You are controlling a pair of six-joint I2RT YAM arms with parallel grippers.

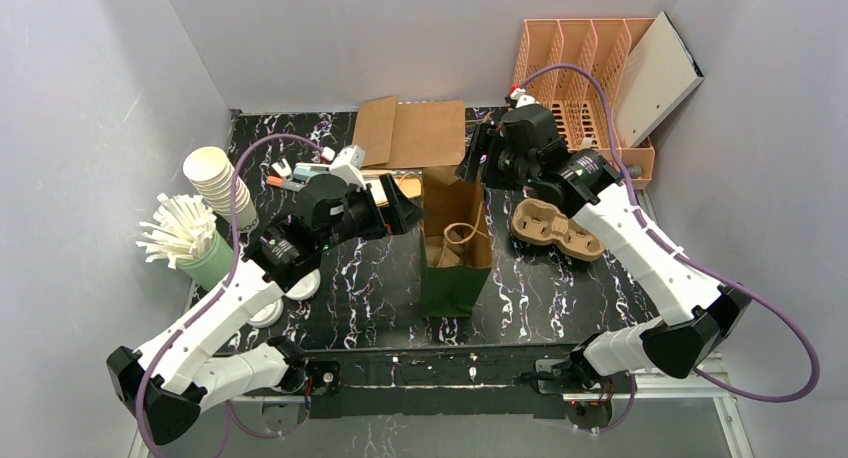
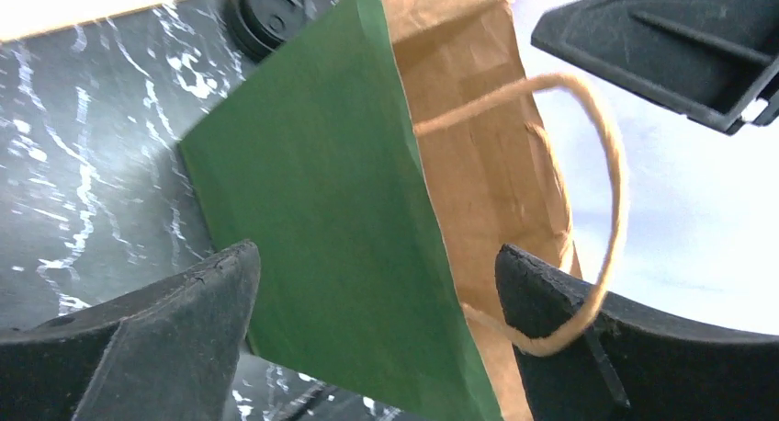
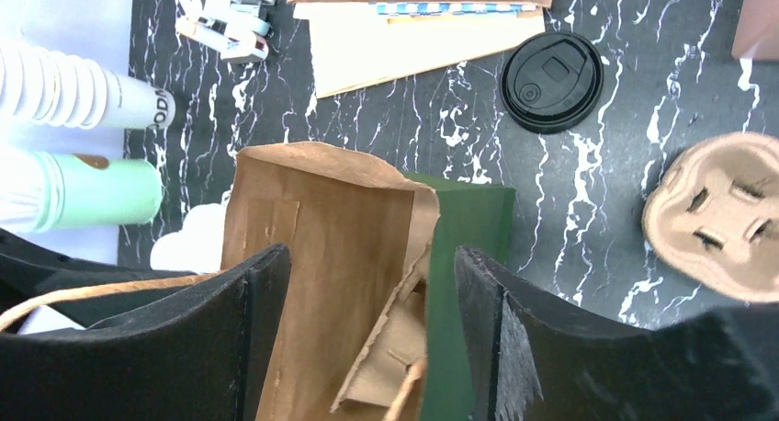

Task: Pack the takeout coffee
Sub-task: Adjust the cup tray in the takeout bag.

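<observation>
Green paper bag (image 1: pixel 455 273) stands upright on the table (image 1: pixel 360 278) at frame centre, mouth open, brown inside.

Left gripper (image 1: pixel 405 216) sits at the bag's upper-left rim. Its fingers are spread and the green side wall passes between them, unpinched. 1 twine handle (image 2: pixel 611 164) loops past the finger at lower right of the left wrist view.

Pulp cup carrier (image 1: pixel 555 230) lies just right of the bag.

Right gripper (image 1: pixel 482 160) is at the bag's far rim, upper centre. Its 2 fingers are spread and straddle the brown wall, not clamped.

Black lid (image 3: pixel 551 81) lies flat beyond the bag, upper right of the right wrist view.
</observation>
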